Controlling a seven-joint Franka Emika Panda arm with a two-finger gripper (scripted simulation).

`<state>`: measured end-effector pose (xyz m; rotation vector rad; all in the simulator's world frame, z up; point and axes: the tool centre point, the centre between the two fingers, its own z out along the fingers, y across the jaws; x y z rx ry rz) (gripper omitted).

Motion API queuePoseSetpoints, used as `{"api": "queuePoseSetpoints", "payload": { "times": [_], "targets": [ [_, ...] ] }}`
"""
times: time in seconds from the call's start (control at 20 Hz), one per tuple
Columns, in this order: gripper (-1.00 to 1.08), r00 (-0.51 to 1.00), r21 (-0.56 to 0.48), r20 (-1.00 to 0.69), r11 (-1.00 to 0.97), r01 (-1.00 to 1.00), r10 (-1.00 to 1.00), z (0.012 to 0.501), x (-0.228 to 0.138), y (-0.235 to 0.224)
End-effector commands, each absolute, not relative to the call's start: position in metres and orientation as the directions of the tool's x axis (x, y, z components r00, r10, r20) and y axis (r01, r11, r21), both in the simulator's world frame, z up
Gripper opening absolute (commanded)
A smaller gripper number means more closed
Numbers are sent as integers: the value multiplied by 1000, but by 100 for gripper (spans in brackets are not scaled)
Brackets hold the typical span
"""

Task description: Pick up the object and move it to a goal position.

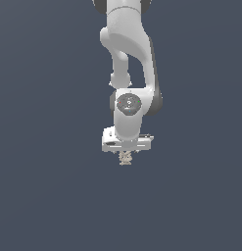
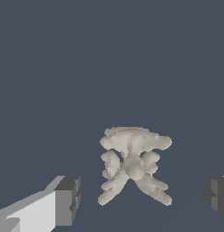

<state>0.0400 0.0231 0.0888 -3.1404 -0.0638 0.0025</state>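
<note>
Wrist view shows the gripper spread wide, fingers cropped, flanking the spiky object untouched. Exterior view half-hides it beneath the hand.

White, rounded arm with a grey circular joint cap; tool pads dark grey.

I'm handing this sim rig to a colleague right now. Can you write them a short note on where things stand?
Pincer: open, fingers either side of the small beige spiky object, not touching it.
Object: on the dark grey floor, directly beneath the white arm's pincer in the exterior view.
Done: pincer lined up over the object.
Left: close, lift, carry to the goal; no goal marker shows in either view.
</note>
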Motion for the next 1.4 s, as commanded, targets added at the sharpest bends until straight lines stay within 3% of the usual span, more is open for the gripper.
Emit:
{"api": "queuePoseSetpoints", "payload": {
  "times": [0.0,0.6,0.65,1.35],
  "targets": [
    [100,999,0,-2,-999,41,41,82,40,23],
    [100,999,0,0,-999,41,41,41,41,23],
    [-100,999,0,0,-999,41,41,41,41,23],
    [-100,999,-2,16,-999,49,49,49,47,31]
  ]
}}
